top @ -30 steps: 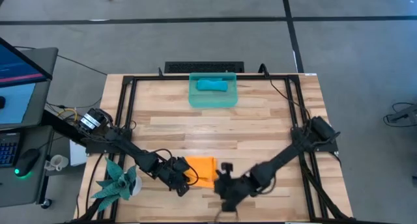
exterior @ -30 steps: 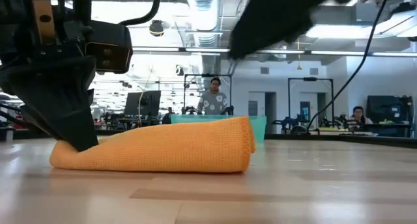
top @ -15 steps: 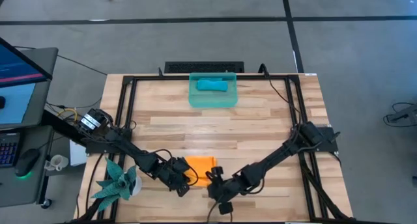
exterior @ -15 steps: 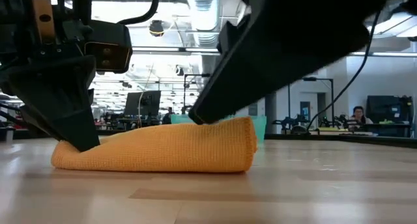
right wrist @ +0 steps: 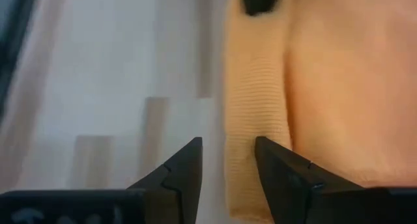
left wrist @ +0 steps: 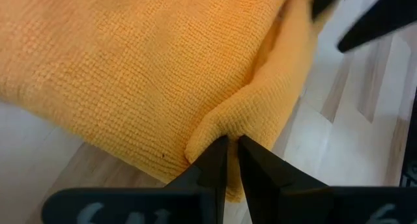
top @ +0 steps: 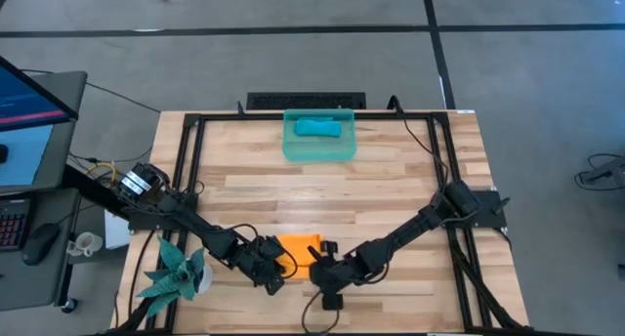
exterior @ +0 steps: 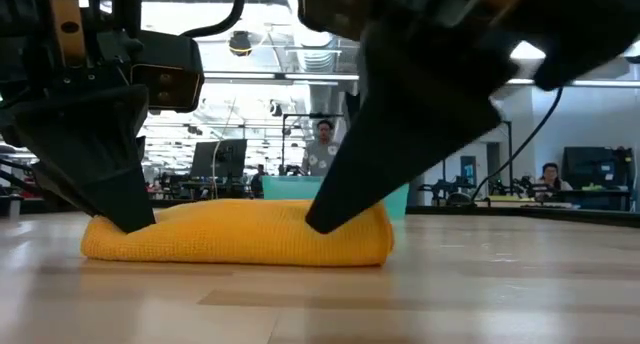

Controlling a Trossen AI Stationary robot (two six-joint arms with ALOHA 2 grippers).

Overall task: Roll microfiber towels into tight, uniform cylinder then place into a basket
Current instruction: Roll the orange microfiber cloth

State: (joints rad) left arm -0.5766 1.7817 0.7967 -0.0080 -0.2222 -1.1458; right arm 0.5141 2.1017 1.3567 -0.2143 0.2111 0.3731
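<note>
orange towel (top: 299, 254) lies folded at the near edge of the table (top: 391, 189), well apart from the basket (top: 318, 144) at the far edge, where the teal-blue towel (top: 318, 128) already sits rolled. my left gripper (left wrist: 228, 160) is pinched nearly closed on a fold at the towel's left edge. my right gripper (right wrist: 228, 162) stands partly open and empty, fingers straddling the right edge. judgement: cloth is light, soft and limp, sags and unrolls easily; grip both ends of one edge, not the middle.
</note>
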